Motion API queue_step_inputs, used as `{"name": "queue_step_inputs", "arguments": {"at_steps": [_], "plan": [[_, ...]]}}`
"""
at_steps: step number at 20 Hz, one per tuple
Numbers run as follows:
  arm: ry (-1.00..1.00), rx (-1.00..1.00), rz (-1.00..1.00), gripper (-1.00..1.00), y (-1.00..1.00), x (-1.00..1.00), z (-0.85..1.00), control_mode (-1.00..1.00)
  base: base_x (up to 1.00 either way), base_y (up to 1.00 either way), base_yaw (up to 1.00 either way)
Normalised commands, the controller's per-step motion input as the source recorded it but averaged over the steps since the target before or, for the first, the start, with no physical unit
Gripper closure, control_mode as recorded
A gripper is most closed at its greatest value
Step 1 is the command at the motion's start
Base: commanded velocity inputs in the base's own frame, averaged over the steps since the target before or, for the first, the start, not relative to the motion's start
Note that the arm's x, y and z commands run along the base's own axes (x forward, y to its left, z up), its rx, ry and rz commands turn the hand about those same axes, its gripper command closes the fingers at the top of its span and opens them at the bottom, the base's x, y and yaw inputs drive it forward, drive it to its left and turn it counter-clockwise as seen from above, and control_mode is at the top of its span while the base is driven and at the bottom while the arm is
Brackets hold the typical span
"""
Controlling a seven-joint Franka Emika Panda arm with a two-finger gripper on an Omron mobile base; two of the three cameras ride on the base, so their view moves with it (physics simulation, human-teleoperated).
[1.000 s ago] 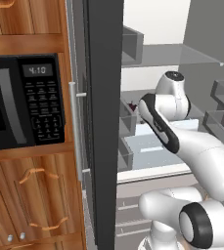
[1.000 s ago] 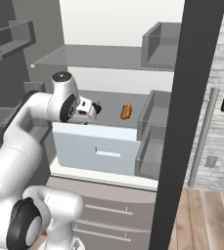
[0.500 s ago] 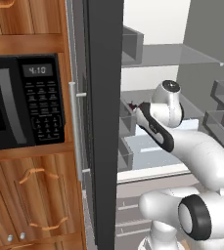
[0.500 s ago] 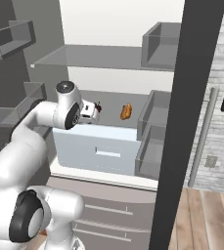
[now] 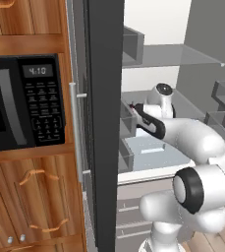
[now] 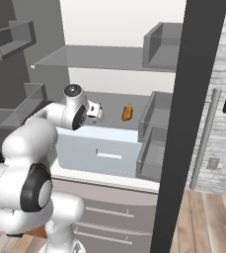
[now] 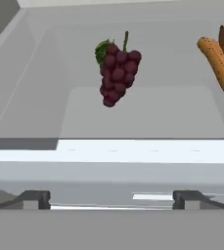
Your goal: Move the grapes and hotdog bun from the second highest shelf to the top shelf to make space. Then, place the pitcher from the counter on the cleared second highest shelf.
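The grapes (image 7: pixel 117 73), a dark red-purple cluster with a green stem, lie on the second highest shelf (image 7: pixel 157 110), straight ahead of my gripper (image 7: pixel 111 199) and a short way beyond it. The gripper is open with nothing between its fingertips (image 7: pixel 35 197). The tan hotdog bun (image 7: pixel 222 58) lies to the right of the grapes on the same shelf. In the right base view my gripper (image 6: pixel 95 112) reaches in at shelf height, left of the hotdog bun (image 6: pixel 128 112). The translucent top shelf (image 6: pixel 94 59) hangs above. The pitcher and the counter are out of view.
A pale blue drawer (image 6: pixel 99 150) juts out just under the shelf. Clear bins (image 6: pixel 156 121) stand on the fridge's right side. A dark door edge (image 5: pixel 104 123) stands to the left, with a black microwave (image 5: pixel 20 103) in wooden cabinets beyond it.
My arm has raised its elbow and pushed the hand further into the fridge at the level of the second highest shelf. The jaws stayed open; the grapes and bun have not moved.
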Motion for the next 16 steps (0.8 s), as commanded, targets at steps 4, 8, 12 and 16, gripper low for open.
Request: {"name": "queue_step_inputs", "arguments": {"at_steps": [4,8,12,16], "plan": [[0.04,0.02,0.0,-1.0,0.0,0.57,0.0,-1.0,0.0,0.0,0.0],[0.01,0.0,0.01,-1.0,0.0,0.42,-0.01,-1.0,0.0,0.0,0.0],[0.0,0.0,0.02,-1.0,0.0,0.38,-0.09,-1.0,0.0,0.0,0.0],[0.0,0.0,0.0,-1.0,0.0,0.32,-0.22,-1.0,0.0,0.0,0.0]]}}
